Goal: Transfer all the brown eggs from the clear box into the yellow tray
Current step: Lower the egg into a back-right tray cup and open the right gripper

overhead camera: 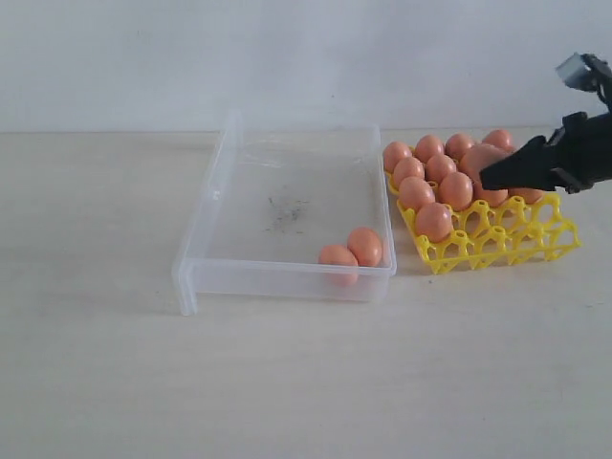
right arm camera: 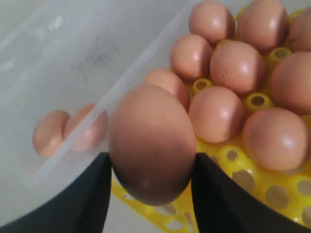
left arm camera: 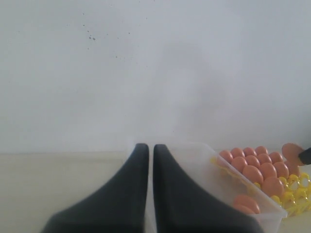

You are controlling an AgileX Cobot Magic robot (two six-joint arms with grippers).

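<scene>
My right gripper (overhead camera: 492, 175) is shut on a brown egg (overhead camera: 483, 161), held just above the yellow tray (overhead camera: 521, 247), over the rows of several eggs (overhead camera: 435, 172) sitting in its cups. In the right wrist view that egg (right arm camera: 151, 141) fills the gap between the black fingers (right arm camera: 92, 194), above the tray's lattice (right arm camera: 233, 158). Two brown eggs (overhead camera: 338, 256) (overhead camera: 365, 245) lie side by side in the near right corner of the clear box (overhead camera: 277, 277). My left gripper (left arm camera: 151, 148) is shut and holds nothing; it is outside the exterior view, beside the box (left arm camera: 214, 170).
The tray's front cups (overhead camera: 497, 244) hold no eggs. Box and tray sit side by side on a pale wooden table (overhead camera: 287, 382), with a white wall behind. The box floor has faint dark scuffs (overhead camera: 285, 212).
</scene>
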